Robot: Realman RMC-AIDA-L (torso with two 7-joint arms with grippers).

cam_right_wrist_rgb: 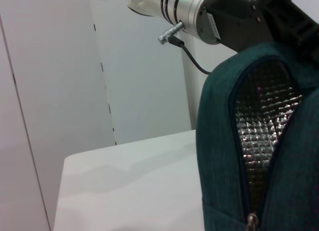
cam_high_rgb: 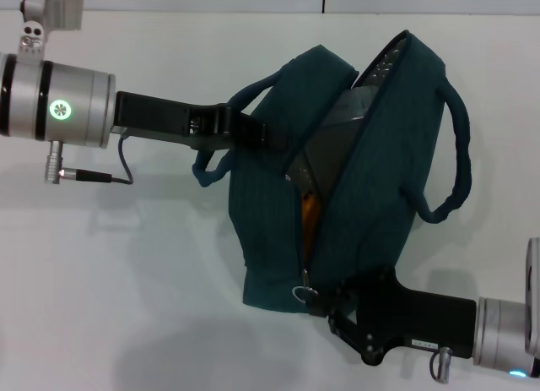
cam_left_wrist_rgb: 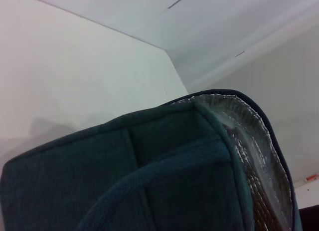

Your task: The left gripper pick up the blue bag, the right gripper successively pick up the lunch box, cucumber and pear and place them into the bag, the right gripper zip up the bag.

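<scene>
Blue bag [cam_high_rgb: 371,180], pear [cam_high_rgb: 310,214] inside

Close against a large dark teal-blue fabric bag [cam_left_wrist_rgb: 149,161], filling the lower part of the frame. One thick loop handle [cam_left_wrist_rgb: 164,168] of the same fabric arching across its side panel. Crinkled silver foil lining [cam_left_wrist_rgb: 254,146] exposed along the open edge. White tabletop [cam_left_wrist_rgb: 75,76] beyond, meeting pale wall panels [cam_left_wrist_rgb: 239,26].
</scene>
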